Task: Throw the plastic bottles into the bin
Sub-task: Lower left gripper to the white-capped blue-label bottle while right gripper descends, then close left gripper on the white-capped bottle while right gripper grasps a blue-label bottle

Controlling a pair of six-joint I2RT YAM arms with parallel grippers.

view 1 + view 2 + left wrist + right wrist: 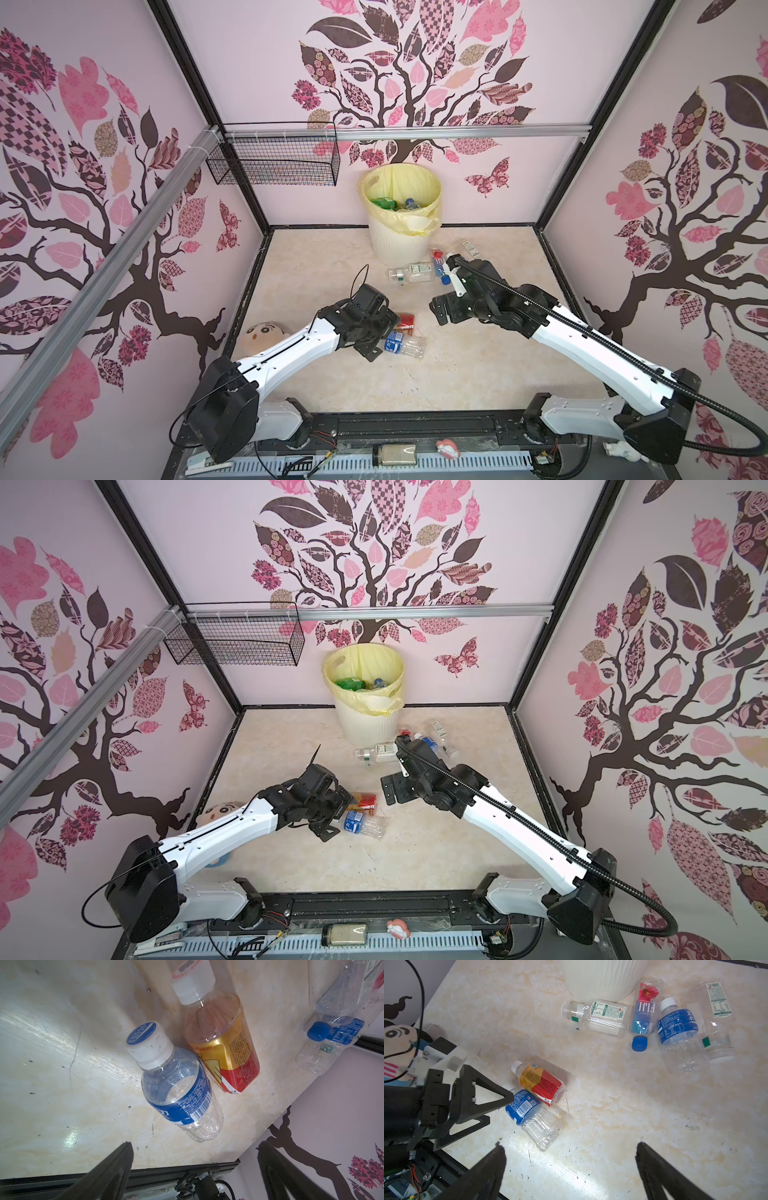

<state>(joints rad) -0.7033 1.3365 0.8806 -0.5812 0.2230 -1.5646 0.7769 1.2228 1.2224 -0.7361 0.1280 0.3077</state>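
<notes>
Six plastic bottles (409, 274) lie on the counter (612, 1105): one amber bottle (542, 1083), one Fiji bottle (644, 1012), two blue-labelled, near blue bottle (529, 1113) and far blue bottle (678, 1030), two green-labelled, uncapped clear bottle (600, 1017) and other clear bottle (716, 1022). One bin (401, 245) shows two more (anything deeper cannot be counted): green bottle (384, 203), blue-capped bottle (411, 203). One wire basket (274, 166), one plush toy (262, 334).

The cream marbled tabletop (612, 1105) looks glossy yet scuffed; the clear blue-labelled plastic bottle (180, 1093) is shiny and ribbed; the cream-white ribbed plastic bin (399, 245) is matt, lined with a translucent yellow bag (399, 178); the black wire mesh basket (274, 166) looks metal.
</notes>
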